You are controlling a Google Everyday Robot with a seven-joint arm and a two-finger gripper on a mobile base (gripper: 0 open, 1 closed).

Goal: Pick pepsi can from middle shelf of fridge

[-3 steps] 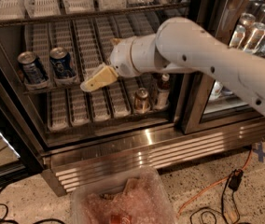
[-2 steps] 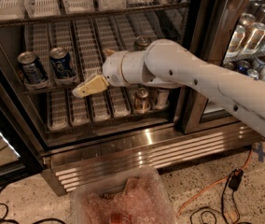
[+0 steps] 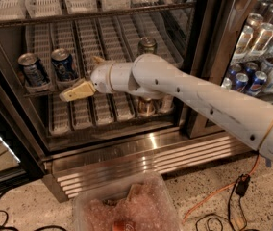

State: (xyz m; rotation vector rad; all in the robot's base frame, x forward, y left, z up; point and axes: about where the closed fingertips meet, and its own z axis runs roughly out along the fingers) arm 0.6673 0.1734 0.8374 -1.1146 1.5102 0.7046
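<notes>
The fridge (image 3: 127,150) stands open in the camera view. Its middle shelf (image 3: 103,37) holds white slotted trays. The deep-blue pepsi can (image 3: 63,64) stands upright at the front left of this shelf. A paler blue-and-white can (image 3: 32,71) stands just left of it. A greenish-gold can (image 3: 147,44) stands further right and deeper in. My gripper (image 3: 77,91) is at the shelf's front edge, just below and right of the pepsi can, close to it. It holds nothing that I can see. My white arm reaches in from the right.
A can and a bottle (image 3: 147,107) stand on the lower shelf behind my arm. A second fridge on the right holds several cans (image 3: 252,81) behind glass. A clear plastic bin (image 3: 127,206) and cables (image 3: 232,201) lie on the floor in front.
My gripper has moved left along the middle shelf's front, from its middle to just beside the pepsi can. The cans have not moved.
</notes>
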